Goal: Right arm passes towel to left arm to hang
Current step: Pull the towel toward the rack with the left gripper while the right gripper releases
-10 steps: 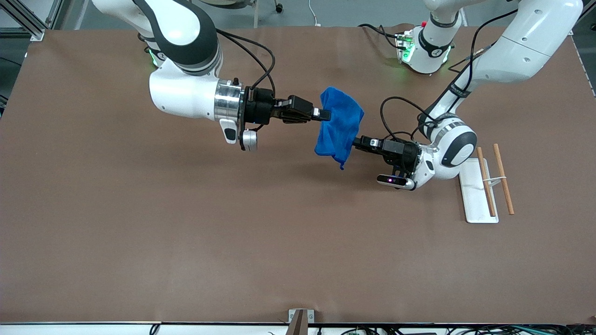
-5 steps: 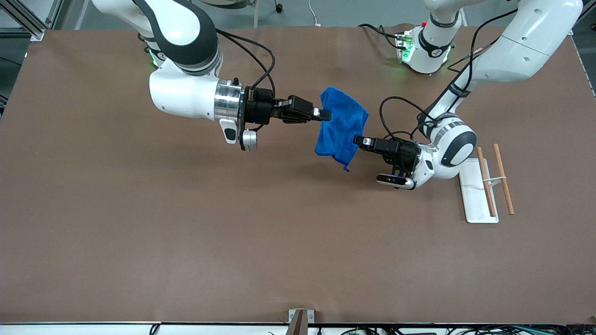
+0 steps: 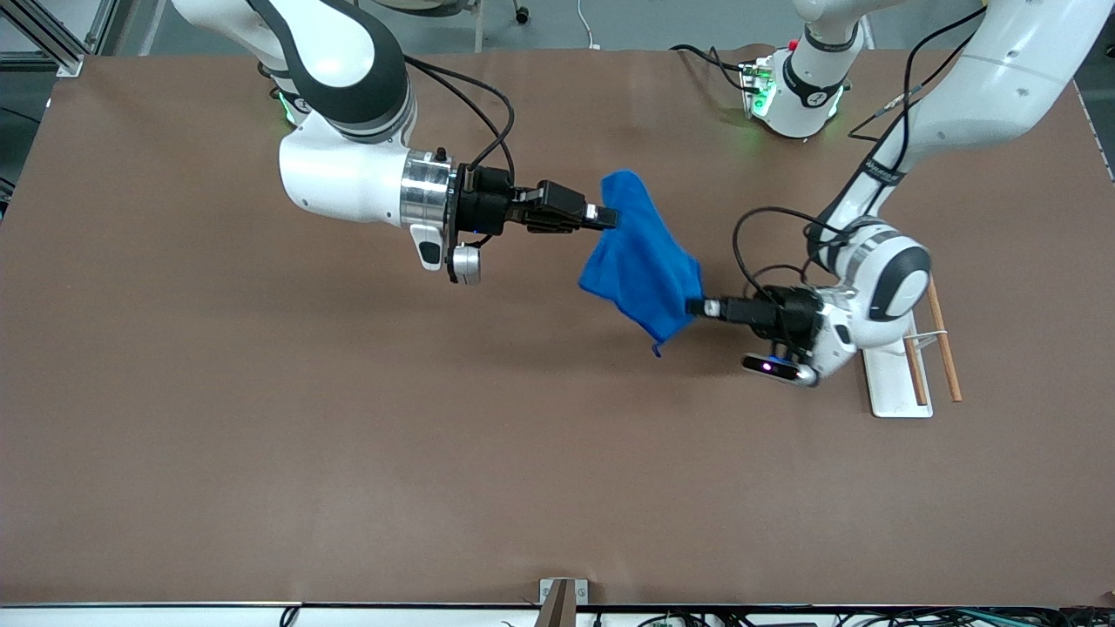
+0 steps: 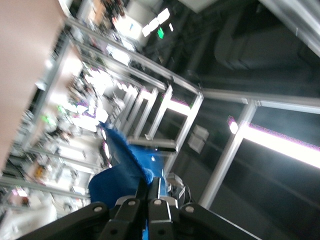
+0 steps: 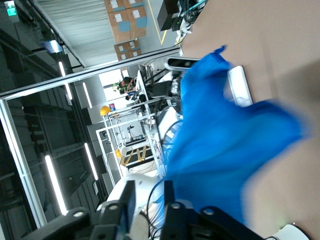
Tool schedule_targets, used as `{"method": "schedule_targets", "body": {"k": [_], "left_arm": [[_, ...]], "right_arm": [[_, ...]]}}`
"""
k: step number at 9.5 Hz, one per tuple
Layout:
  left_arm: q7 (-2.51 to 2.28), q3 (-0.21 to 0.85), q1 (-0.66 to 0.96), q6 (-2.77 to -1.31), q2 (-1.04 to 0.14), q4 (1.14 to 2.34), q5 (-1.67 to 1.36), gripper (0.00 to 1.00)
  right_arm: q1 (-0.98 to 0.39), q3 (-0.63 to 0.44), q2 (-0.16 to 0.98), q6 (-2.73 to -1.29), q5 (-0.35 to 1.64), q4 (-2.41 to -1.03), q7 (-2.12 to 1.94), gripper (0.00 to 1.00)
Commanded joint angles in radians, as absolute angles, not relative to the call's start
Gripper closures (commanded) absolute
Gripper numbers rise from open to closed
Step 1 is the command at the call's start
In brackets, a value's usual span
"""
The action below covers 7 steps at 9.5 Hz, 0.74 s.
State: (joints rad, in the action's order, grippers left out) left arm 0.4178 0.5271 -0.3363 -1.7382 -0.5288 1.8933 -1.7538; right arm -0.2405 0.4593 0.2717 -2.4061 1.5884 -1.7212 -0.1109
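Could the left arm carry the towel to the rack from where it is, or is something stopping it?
Probably yes. The left tool is shut on the towel, and the rack stands right beside that arm, and the right tool is opening to let go of the towel.

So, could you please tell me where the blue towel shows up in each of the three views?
Front view: the towel hangs mid-picture over the table, stretched between the right gripper and the left gripper.
Left wrist view: low in the picture, the towel sits at the shut fingers.
Right wrist view: the towel fills the middle.
Shared landmark: the brown table.
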Motion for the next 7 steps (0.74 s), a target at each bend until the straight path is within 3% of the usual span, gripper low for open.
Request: {"method": "schedule_targets", "body": {"k": [1, 4, 7], "left_arm": [[0.259, 0.512, -0.353, -1.876, -0.437, 1.892, -1.615, 1.00], [-0.014, 0.514, -0.504, -1.878, -0.408, 1.830, -1.180, 1.00], [-0.135, 0.514, -0.613, -1.873, -0.368, 1.818, -0.807, 1.00]], "right_arm": [[-0.174, 0.463, 0.256, -2.392, 1.422, -1.743, 0.019, 0.00], [-0.019, 0.445, 0.233, -2.141, 0.928, -1.729, 0.182, 0.00], [-0.015, 0.261, 0.158, -2.004, 0.476, -1.732, 0.184, 0.00]]}}
